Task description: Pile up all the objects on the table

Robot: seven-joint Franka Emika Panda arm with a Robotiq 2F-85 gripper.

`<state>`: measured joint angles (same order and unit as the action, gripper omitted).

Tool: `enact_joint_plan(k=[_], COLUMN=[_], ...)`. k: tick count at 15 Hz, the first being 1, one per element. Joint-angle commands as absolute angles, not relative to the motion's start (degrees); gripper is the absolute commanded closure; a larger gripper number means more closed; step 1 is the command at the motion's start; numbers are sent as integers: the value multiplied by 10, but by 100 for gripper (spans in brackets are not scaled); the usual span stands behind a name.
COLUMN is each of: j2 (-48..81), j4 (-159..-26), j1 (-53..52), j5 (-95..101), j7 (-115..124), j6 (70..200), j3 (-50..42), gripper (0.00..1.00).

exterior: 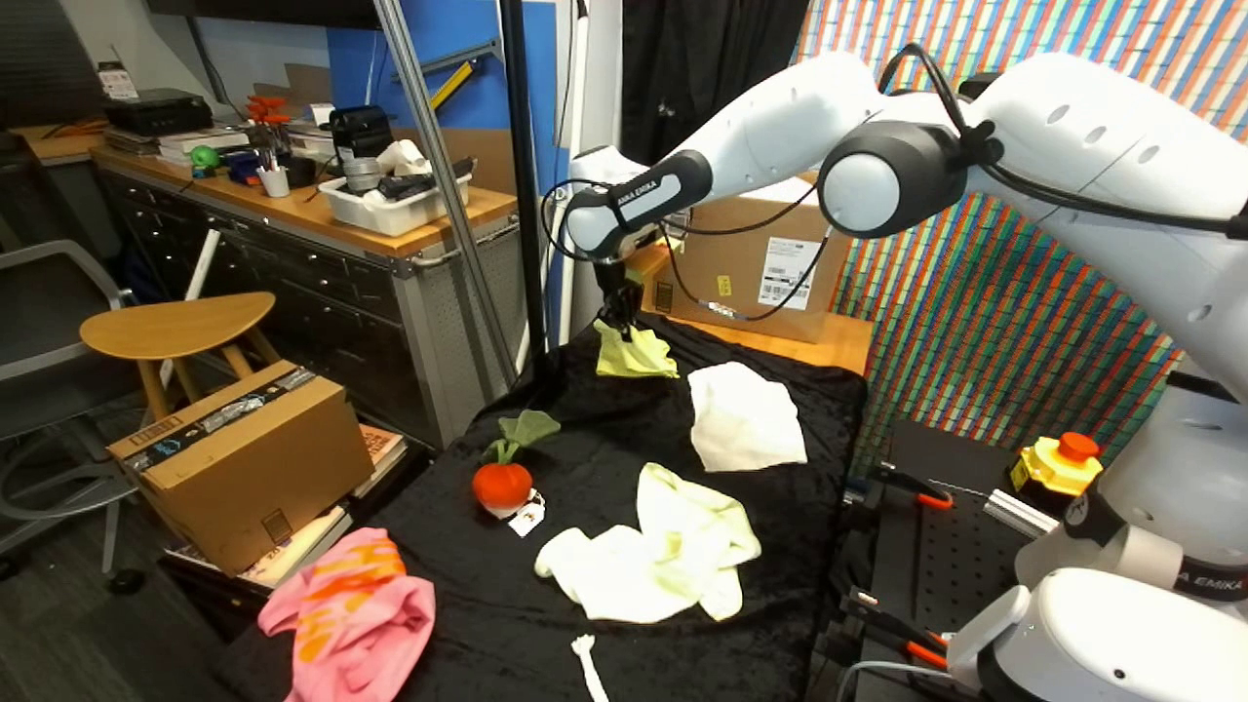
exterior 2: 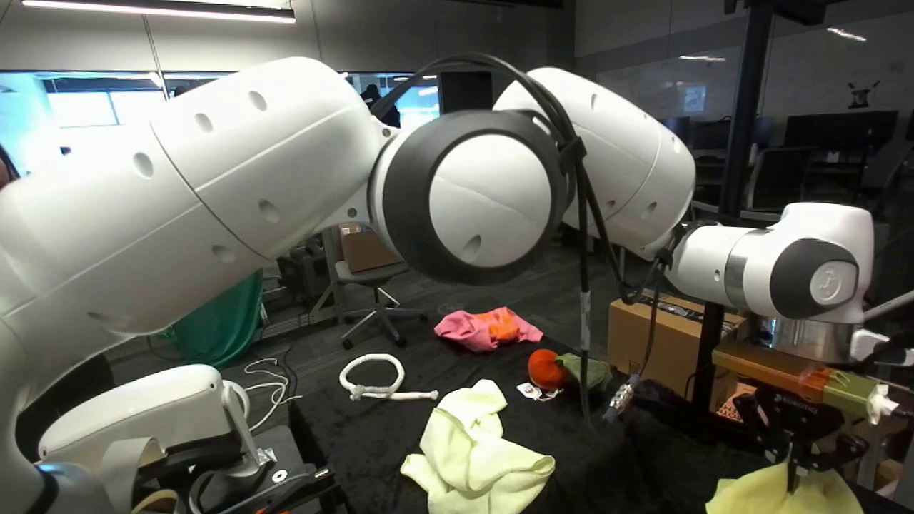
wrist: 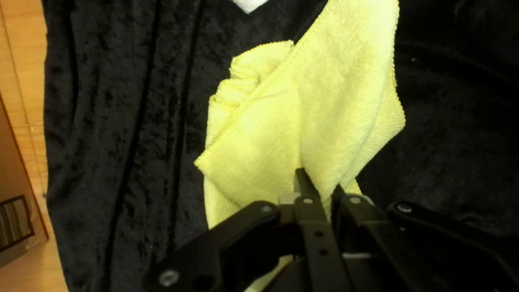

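EMIKA is lettered on the arm (exterior: 897, 180) and again at its base (exterior: 1170, 509). ROBOTIQ marks the gripper (exterior 2: 792, 471). Print on the box label (exterior: 788, 273) is too small to read

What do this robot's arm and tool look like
The arm is white and rounded, with dark grey joint rings, black cables strapped to it and a dark band bearing EMIKA. The tool is black, lettered ROBOTIQ, with slim, bar-like fingers.

The claw (exterior 2: 792, 477) grips a yellow cloth (exterior 2: 825, 494), well apart from a crumpled pale-yellow towel (exterior 2: 471, 457).
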<state>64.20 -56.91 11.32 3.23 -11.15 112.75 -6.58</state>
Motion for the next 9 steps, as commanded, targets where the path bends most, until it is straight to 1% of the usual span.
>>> enact_joint_plan(k=[1, 9], j2=[541, 375], j4=[-706, -899], j1=[109, 130], j5=[46, 66], j7=[-144, -167], j6=[1174, 1247], j3=[-68, -69], gripper=[97, 98])
